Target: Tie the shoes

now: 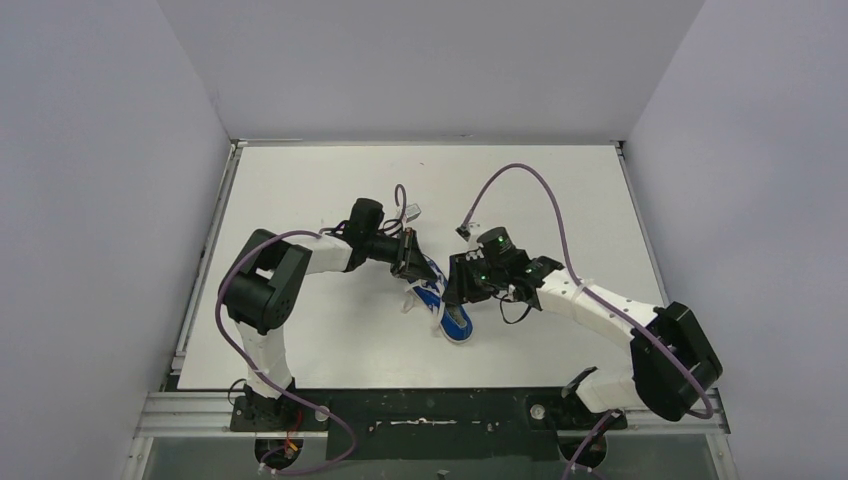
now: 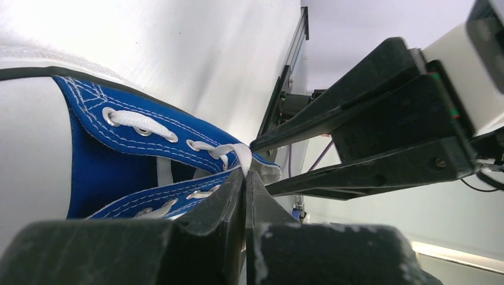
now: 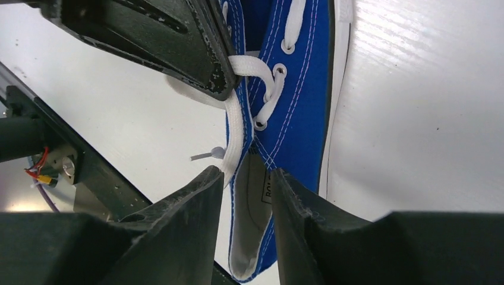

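While the small blue canvas sneaker (image 1: 455, 320) lies mid-way across the white tabletop (image 1: 330, 190) between both arms, left gripper (image 2: 245, 173) is clamped tight on its flat white lace (image 3: 235, 135). Right gripper (image 3: 246, 176) is partly open over the shoe, gripping nothing.

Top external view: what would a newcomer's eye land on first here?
The blue sneaker in the middle of the white table stands out first, with both arms bent in toward it. In the wrist views, the left fingers are shut on the white lace by the eyelets. The right fingers stand open above the sneaker's opening, and the lace runs down beside one of them.
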Robot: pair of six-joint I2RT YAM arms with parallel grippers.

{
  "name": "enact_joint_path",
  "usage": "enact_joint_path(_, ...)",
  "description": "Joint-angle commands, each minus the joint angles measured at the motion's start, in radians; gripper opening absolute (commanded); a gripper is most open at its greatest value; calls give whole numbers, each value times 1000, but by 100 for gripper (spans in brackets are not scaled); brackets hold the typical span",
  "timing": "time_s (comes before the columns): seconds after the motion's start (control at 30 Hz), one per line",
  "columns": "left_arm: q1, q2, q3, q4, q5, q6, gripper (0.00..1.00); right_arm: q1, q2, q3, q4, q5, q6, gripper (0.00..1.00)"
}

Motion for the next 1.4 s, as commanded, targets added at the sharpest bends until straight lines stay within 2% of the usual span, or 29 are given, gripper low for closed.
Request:
enact_joint_path(0.0,-2,-13,27,48,19,-6,0,49,7,45,45,112,87,35)
enact_joint_path(0.13,-2,-14,31,51,19,-8,0,79,27,83,-54,192,178,37)
enact_joint_path(0.37,-4,-16,30,54,25,-9,0,182,99,147,-144,362,197,39)
enact_joint_path(0.47,-2,-20,31,40,28,5,0,213,114,183,-191,419,185,33)
enact_joint_path(0.6,-2,-22,30,15,30,28,0,245,120,233,-287,508,161,17)
enact_joint_path(0.67,0,-22,30,0,30,40,0,248,113,244,-332,524,156,16)
enact_joint_path(0.8,0,-29,27,-10,25,50,0,252,92,253,-369,552,156,3)
enact_joint_path(0.9,1,-58,35,-86,9,105,1,251,85,267,-379,545,147,0)
enact_joint_path(1.0,3,-129,28,-251,-65,247,29,248,84,281,-376,530,132,0)
enact_joint_path(1.07,2,-175,11,-332,-129,343,41,238,79,275,-355,505,132,0)
enact_joint_path(1.17,1,-196,-30,-317,-159,367,48,223,64,262,-329,470,134,0)
enact_joint_path(1.37,-27,-168,-56,-290,-170,371,49,174,39,258,-339,430,126,0)
